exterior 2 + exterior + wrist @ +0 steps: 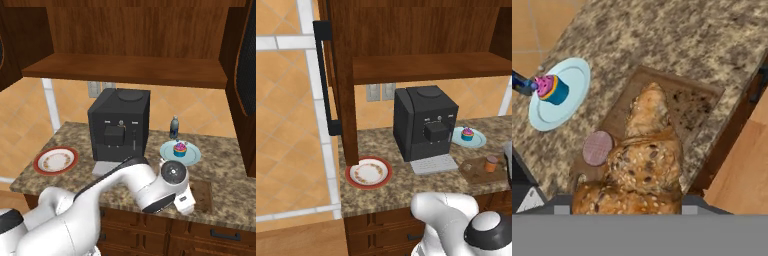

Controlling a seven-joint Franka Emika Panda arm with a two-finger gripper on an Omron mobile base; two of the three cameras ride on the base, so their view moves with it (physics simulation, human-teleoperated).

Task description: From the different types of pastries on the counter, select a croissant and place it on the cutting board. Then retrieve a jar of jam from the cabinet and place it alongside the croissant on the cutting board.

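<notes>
Golden-brown flaky croissant [646, 155] is held in gripper above cutting board, where jam jar [597, 148] stands.

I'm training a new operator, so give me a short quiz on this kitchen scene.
1. True or false: the cupcake sits on the cutting board.
2. What stands on the cutting board? A) jar of jam B) bottle C) red-rimmed plate
3. What does the gripper hold?
Key: 1 false, it sits on the light blue plate; 2 A; 3 the croissant.
</notes>
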